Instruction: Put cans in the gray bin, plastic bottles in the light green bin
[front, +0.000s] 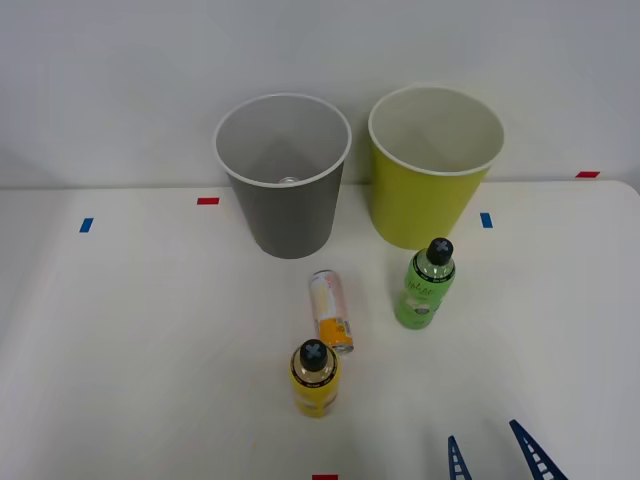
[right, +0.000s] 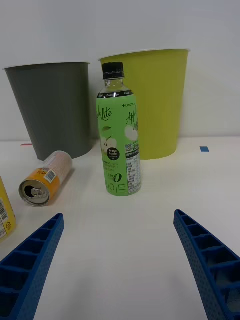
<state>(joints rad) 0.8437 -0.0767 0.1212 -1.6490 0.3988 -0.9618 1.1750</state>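
Front view: the right gripper (front: 492, 455) sits low at the near edge of the table (front: 120, 330), fingers apart and holding nothing. The green bottle (front: 428, 285) stands upright ahead of it and slightly to the left, just in front of the green bin (front: 432, 170). The can (front: 331, 310) lies on its side between the two bottles, and the yellow bottle (front: 314, 378) stands nearer the robot, left of the gripper. The gray bin (front: 285, 180) stands left of the green one.

Wrist view: the green bottle (right: 119, 135) stands centred between the spread blue fingers (right: 32, 265), long axis vertical, well ahead of the tips. A straight advance would likely bring it between them. The can (right: 46, 178) lies off to one side, open end toward the camera.
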